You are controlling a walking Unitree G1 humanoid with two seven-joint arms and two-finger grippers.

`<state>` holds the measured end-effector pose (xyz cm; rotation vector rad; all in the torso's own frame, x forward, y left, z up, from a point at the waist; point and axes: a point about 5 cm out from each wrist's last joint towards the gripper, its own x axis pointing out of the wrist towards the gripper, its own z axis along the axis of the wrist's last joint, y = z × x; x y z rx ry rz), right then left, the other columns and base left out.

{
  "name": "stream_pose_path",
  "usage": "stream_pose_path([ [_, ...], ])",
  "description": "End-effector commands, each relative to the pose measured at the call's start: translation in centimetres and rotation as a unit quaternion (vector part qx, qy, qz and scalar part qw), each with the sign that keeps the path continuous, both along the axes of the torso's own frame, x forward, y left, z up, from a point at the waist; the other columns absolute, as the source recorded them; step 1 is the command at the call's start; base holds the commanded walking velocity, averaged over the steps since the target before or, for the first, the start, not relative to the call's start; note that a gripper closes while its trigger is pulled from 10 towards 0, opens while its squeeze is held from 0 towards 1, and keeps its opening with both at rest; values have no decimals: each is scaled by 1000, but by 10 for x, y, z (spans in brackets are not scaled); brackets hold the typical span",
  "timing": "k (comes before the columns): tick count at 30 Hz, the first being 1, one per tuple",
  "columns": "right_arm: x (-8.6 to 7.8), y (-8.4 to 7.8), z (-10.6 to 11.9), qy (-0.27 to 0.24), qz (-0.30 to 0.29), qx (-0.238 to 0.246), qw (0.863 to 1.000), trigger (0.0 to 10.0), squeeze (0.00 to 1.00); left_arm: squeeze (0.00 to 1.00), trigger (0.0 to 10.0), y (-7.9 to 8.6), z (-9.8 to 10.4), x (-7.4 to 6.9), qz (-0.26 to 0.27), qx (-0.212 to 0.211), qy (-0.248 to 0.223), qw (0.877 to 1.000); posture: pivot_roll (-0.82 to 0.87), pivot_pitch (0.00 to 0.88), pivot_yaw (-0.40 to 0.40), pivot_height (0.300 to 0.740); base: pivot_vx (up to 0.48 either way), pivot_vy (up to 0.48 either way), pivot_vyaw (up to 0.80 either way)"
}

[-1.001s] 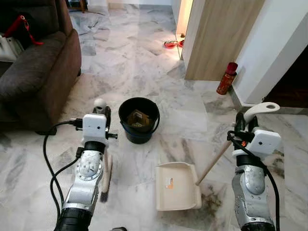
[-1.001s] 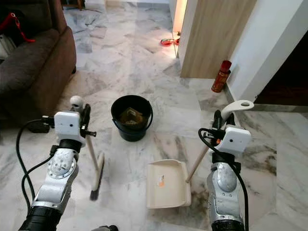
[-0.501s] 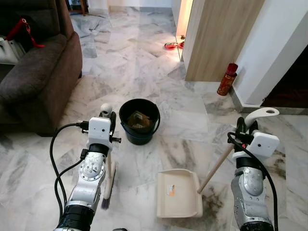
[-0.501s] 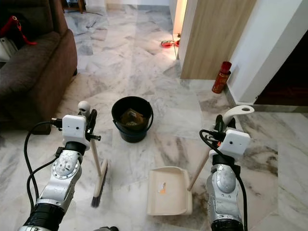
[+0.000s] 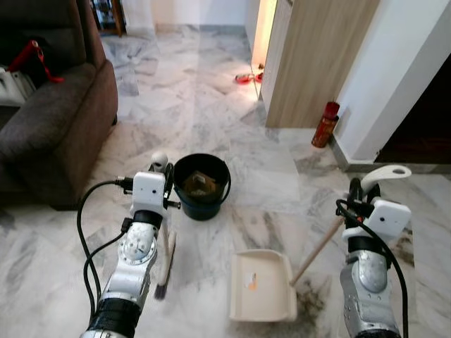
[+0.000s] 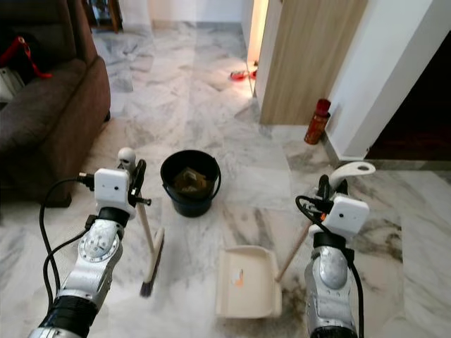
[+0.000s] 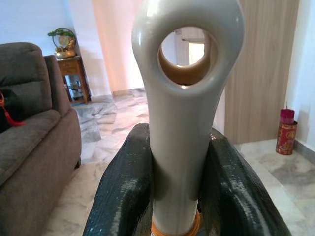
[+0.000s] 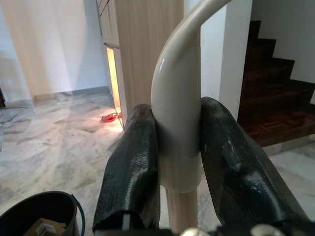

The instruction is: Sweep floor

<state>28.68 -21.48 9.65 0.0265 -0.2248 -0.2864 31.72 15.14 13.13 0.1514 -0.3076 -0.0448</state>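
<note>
Broom (image 6: 152,246) stands lower left of centre, bristles on the marble floor (image 6: 211,141), its looped grip clamped in the left gripper (image 7: 178,162). Right gripper (image 8: 178,152) is closed on the dustpan handle (image 8: 177,123), with the dustpan (image 6: 246,282) flat at lower centre, below the black bucket (image 6: 189,182). Both tools look light, stiff and smooth, so holding high on the grips suits them, though slipping seems possible.

Floor (image 5: 211,98) glossy veined marble; dustpan (image 5: 262,287) smooth cream plastic; bucket (image 5: 202,184) black plastic; sofa (image 5: 49,127) matt brown cloth.
</note>
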Motion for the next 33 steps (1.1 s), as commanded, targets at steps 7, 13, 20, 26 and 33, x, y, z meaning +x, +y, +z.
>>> stream_pose_path([
  [7,2,-3,8,-21,-8,-1,1000,10000,0,0,10000,-3,10,4,1,19,-26,999,68,0,-52,740,0,0,-800],
  [13,4,-5,10,-23,-8,-4,1000,10000,0,0,10000,0,11,6,10,18,-27,999,66,3,-57,740,0,-329,-800],
  [20,5,-5,11,-22,-9,-4,1000,10000,0,0,10000,3,10,5,20,16,-27,999,70,13,-60,740,0,0,-800],
  [26,5,-4,12,-24,-11,-4,1000,10000,0,0,10000,5,10,6,24,28,-27,999,65,20,-57,740,0,-246,-800],
  [33,5,-7,13,-27,-18,-3,999,10000,0,0,10000,4,11,6,22,19,-29,999,59,40,-53,740,0,0,-800],
])
